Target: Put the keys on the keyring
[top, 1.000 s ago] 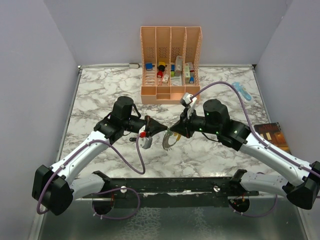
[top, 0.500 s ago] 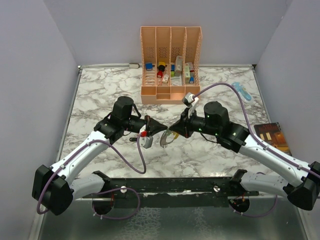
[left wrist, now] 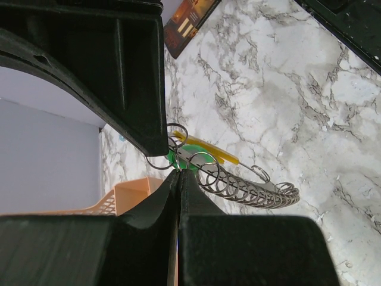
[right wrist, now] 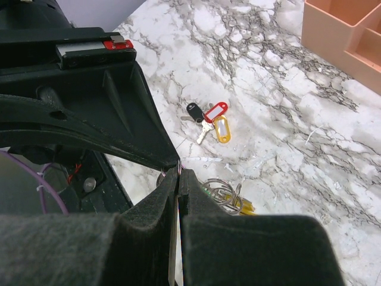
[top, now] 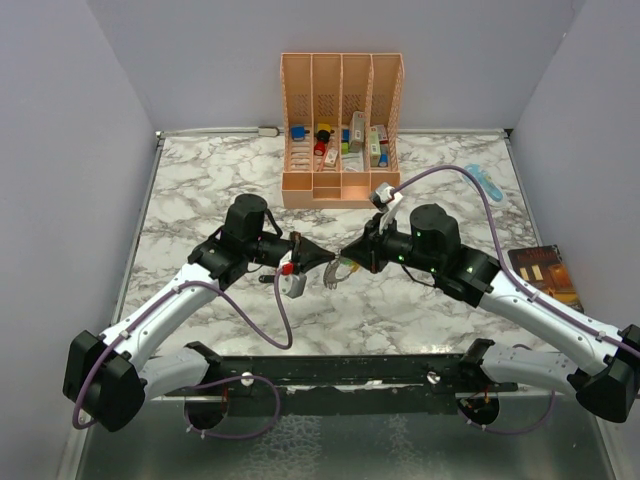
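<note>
The left claw (top: 328, 260) and the right claw (top: 347, 259) are seen tip to tip above the middle of the marble table (top: 200, 190), both clenched with no gap between the fingers. The keyring (left wrist: 244, 189) is held up off the table where the two tips meet. Its silvery coil of loops is stretched out sideways from the fingertips in the left wrist view, and its yellow band is seen just behind the coil. The keyring appears to be gripped by the right claw. Whether anything is pinched in the left claw cannot be told, since its fingertips are pressed in among the loops. A green piece (left wrist: 172, 158) is lodged between the loops and the tips, and what it is cannot be made out. The keys (right wrist: 209, 119) are lying flat on the table under the left claw, bunched together and apart from the keyring. Their black, red and yellow tags are fanned out, with one bare blade shown between them. A peach organiser (top: 342, 120) is set at the far edge of the table, with small coloured items in its compartments. A light-blue gadget (top: 485, 182) is lying at the far right, well apart from the claws, and a dark booklet (top: 545, 272) is placed at the right edge beside the right arm.
</note>
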You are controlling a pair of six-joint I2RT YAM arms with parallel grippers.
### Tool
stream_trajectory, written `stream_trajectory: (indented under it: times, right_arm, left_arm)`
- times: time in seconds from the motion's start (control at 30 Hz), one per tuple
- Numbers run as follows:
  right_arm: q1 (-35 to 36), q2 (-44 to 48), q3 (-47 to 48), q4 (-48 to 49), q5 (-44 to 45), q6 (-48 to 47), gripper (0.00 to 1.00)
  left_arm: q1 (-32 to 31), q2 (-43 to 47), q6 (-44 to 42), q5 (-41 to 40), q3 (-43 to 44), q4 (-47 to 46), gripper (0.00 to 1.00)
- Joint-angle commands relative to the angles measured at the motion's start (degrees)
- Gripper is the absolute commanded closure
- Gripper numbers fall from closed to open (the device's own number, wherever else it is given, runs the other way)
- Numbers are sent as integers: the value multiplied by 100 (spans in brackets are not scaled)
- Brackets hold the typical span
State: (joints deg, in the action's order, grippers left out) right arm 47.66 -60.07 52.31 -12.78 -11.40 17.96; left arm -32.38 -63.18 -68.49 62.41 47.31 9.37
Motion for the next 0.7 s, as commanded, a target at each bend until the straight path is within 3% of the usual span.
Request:
stream_trajectory:
  times: [0.0, 0.37, 0.67]
  right_arm:
    - [15, 54, 40, 224, 77, 42, 99]
    - [11, 3, 108, 1, -277, 2, 99]
    - [15, 206, 167, -265, 23, 63, 99]
  left_arm:
    - [-58, 82, 108, -36, -12, -163, 100]
    - [-58, 38, 191, -337, 16, -411, 100]
    - [-58, 87, 187, -449, 46, -467, 100]
